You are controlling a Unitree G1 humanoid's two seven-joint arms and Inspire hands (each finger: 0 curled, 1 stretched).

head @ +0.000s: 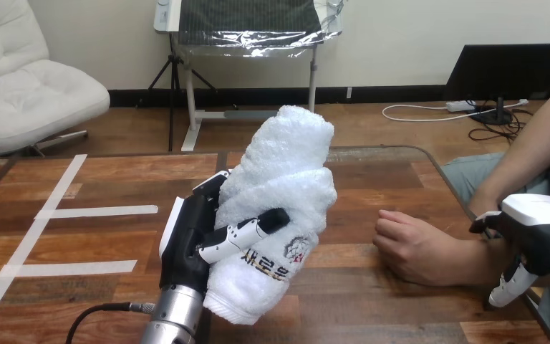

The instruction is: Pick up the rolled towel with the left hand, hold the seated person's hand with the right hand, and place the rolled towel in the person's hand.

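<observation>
My left hand (186, 240) holds the rolled white towel (279, 193) upright above the table's middle, with fingers and thumb curled round its lower half. The person's hand (412, 247) rests on the table at the right, loosely curled, a short gap to the right of the towel. My right hand (537, 233) sits at the person's wrist (483, 254) near the right edge. Its fingers lie on the far side of the wrist and the thumb (507, 285) hangs down the near side, with the hand still open round it.
The wooden table (114, 287) carries white tape strips (97, 211) on its left part. Its right edge runs under the person's forearm (537, 143).
</observation>
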